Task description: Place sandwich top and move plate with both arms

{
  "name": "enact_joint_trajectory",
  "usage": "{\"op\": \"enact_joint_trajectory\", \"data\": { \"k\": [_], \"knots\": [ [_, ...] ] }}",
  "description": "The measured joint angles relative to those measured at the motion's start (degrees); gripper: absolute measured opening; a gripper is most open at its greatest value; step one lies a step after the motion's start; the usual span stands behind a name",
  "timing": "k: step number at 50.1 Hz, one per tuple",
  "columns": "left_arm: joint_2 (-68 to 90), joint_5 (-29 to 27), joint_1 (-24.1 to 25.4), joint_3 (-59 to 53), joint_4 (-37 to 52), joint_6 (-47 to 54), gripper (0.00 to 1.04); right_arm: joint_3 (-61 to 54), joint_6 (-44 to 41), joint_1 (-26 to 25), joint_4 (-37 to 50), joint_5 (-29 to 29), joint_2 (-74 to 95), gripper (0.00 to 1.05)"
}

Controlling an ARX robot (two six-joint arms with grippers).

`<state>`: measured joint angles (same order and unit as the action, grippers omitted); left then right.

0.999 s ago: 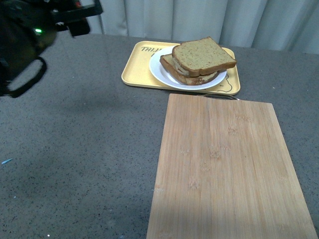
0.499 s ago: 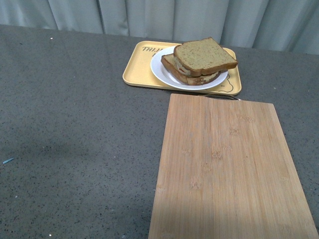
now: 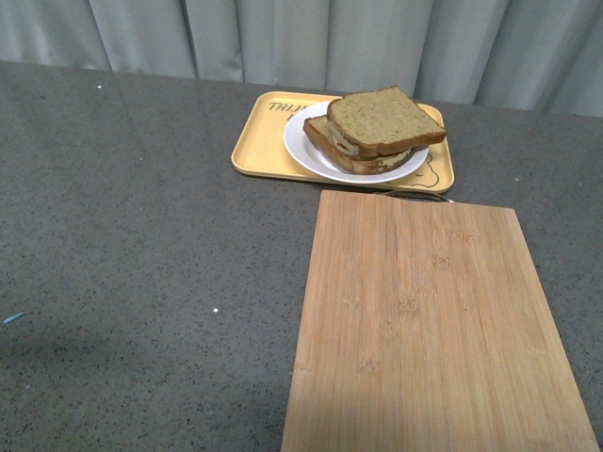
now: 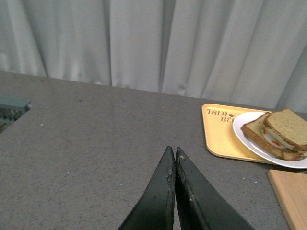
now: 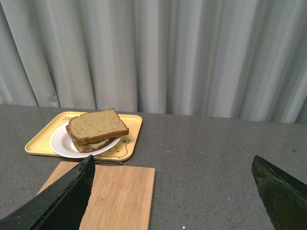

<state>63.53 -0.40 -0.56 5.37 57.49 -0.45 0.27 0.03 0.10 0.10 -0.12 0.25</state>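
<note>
The sandwich top (image 3: 384, 120), a tan-brown speckled bread slice, lies on the stacked sandwich on the round white plate (image 3: 303, 151). It also shows in the left wrist view (image 4: 289, 128) and the right wrist view (image 5: 96, 125). The plate (image 4: 244, 130) (image 5: 60, 143) sits on a yellow tray. No arm shows in the front view. My left gripper (image 4: 171, 154) is shut and empty, over bare grey table well away from the plate. My right gripper (image 5: 173, 165) is wide open and empty, held back from the plate, with a wooden board between them.
A yellow tray (image 3: 259, 141) with a bear drawing holds the plate at the back of the grey table. A large wooden cutting board (image 3: 424, 320) lies just in front of the tray. Grey curtains (image 3: 311, 38) hang behind the table.
The left arm, seen at the front view's upper left a second ago, has left that view. The camera's view has shifted slightly. The sandwich and plate stay on the tray.
</note>
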Motion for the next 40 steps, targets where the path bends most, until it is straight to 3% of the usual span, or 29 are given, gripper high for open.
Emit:
{"op": "enact_joint_trajectory", "data": {
  "k": [40],
  "knots": [
    [-32.8,0.4,0.4,-4.3,-27.2,0.0,0.04,0.0,0.0,0.0,0.0,0.0,0.0,0.95]
  ]
}}
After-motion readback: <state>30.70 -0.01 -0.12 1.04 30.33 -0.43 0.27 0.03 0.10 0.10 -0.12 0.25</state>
